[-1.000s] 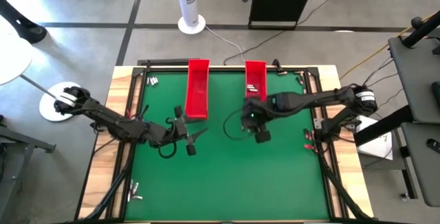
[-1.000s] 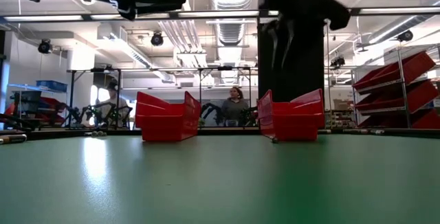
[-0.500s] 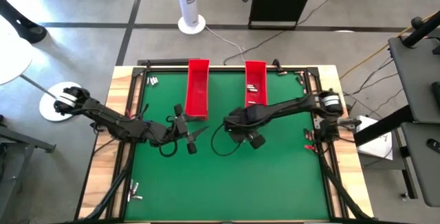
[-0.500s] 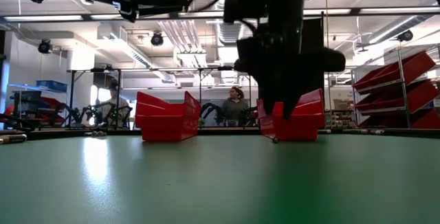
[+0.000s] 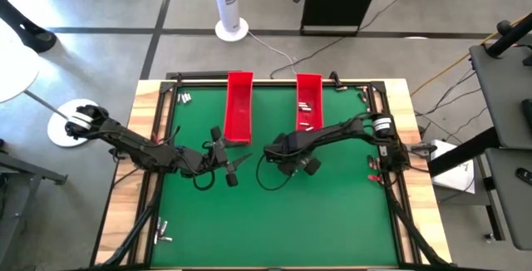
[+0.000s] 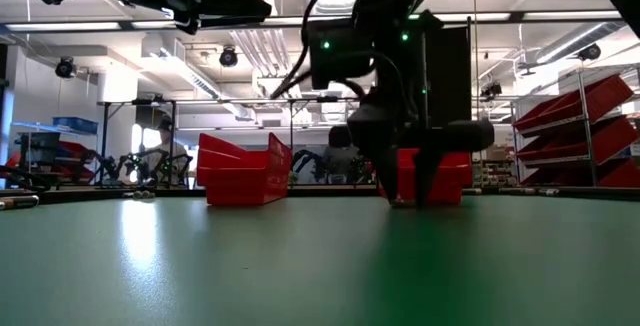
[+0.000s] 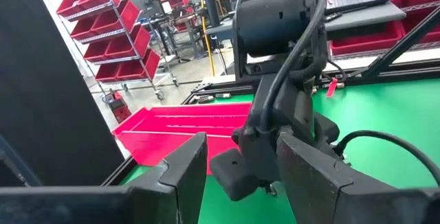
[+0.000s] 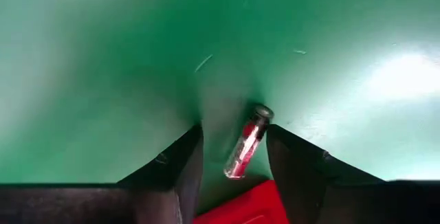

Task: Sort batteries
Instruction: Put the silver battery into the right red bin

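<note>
The right hand [image 8: 234, 157] hangs low over the green table [image 5: 332, 213], fingers apart, straddling one battery [image 8: 247, 151] lying on the mat beside a red tray [image 5: 308, 101]; its red label is unreadable. The left hand [image 5: 233, 168] waits, fingers apart, near the other tray [image 5: 238, 105].

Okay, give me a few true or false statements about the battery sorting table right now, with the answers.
1. The right gripper has a battery between its open fingers. True.
2. That battery is already inside a red tray. False: it lies on the green mat.
3. The right red tray has batteries in it. True.
4. The left gripper is over the right red tray. False: it hangs over the mat near the left red tray.
5. Both red trays are stacked. False: they stand side by side, apart.
</note>
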{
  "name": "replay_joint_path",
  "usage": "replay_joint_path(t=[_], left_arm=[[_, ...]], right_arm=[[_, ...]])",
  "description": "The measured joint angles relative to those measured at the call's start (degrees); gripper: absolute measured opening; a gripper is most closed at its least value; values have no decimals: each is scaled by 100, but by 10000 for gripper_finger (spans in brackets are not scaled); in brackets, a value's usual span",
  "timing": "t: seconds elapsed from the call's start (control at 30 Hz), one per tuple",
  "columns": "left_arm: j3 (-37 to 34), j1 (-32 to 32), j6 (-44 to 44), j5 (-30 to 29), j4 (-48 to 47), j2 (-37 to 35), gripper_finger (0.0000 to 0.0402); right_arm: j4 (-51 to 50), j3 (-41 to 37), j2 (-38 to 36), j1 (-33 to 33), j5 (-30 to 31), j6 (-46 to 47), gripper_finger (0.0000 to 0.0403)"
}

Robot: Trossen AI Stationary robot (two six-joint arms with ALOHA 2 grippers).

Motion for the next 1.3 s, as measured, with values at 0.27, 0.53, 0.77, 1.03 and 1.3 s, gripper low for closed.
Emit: replay_joint_path(t=[0.27, 0.53, 0.77, 1.03, 1.3], left_arm=[[0, -7, 7, -2, 1, -15, 158], [0, -7, 7, -3, 5, -19, 158], [0, -7, -20, -2, 9, -19, 158], [0, -7, -66, -2, 16, -19, 158], [0, -7, -83, -2, 20, -19, 158]], right_arm=[[-32, 46, 154, 7, 97, -32, 111], [16, 35, 154, -87, -398, 541, 57], [61, 35, 158, -98, -607, 1269, 25], [110, 35, 158, -87, -875, 2168, 23], [118, 27, 58, 7, -911, 3471, 23]])
